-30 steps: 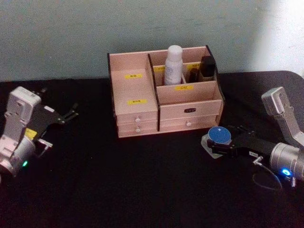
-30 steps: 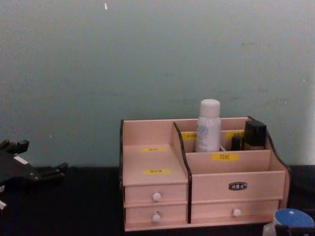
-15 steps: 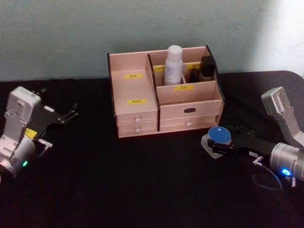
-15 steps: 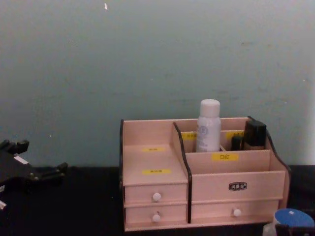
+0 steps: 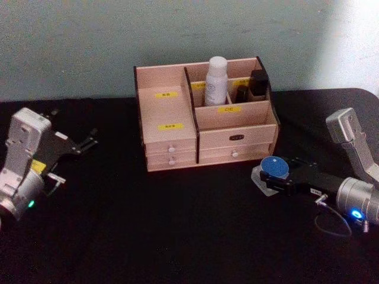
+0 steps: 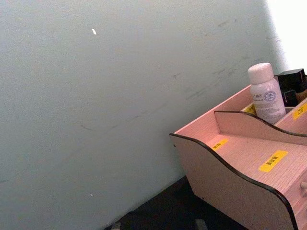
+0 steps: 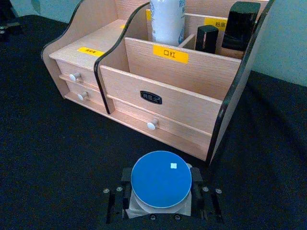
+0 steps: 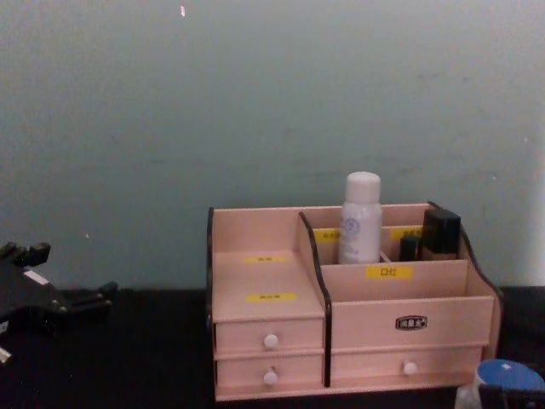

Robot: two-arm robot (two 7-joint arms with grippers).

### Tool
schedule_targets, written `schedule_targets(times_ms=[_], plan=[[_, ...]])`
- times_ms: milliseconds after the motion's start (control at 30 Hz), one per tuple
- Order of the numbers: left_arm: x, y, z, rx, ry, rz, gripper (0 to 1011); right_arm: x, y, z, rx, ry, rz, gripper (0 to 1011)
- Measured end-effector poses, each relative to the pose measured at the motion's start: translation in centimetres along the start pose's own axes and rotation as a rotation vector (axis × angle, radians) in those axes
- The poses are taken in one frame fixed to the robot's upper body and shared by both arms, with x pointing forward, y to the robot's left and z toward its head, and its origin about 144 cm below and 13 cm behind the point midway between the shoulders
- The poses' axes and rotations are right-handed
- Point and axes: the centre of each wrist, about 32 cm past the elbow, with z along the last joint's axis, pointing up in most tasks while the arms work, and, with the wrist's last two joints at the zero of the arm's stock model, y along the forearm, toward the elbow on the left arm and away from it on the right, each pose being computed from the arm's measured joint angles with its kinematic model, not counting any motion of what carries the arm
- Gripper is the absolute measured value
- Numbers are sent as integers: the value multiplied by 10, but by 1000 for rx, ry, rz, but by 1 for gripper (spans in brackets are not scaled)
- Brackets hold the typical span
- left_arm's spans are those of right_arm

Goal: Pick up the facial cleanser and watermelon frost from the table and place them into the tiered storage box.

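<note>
Changed from 1 s ago: right tool (image 5: 276, 179) now pinches blue-lidded jar (image 7: 161, 178) on worktop (image 5: 177, 225), before right corner of tiered storage box (image 5: 172, 145); left tool (image 5: 87, 141) spread, parked left. White bottle (image 5: 217, 81) stands in box; 1 yellow label (image 7: 170, 54) reads "口红".
</note>
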Motion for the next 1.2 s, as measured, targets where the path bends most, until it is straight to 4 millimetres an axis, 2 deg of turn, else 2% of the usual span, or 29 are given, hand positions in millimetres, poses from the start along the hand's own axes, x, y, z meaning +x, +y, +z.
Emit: schedule_targets(times_ms=[767, 1200], plan=[[0, 0, 0, 0, 0, 0, 1001, 1, -1, 0, 9, -15, 6, 730], [0, 0, 0, 0, 0, 0, 1001, 0, -7, 9, 49, -49, 87, 730]])
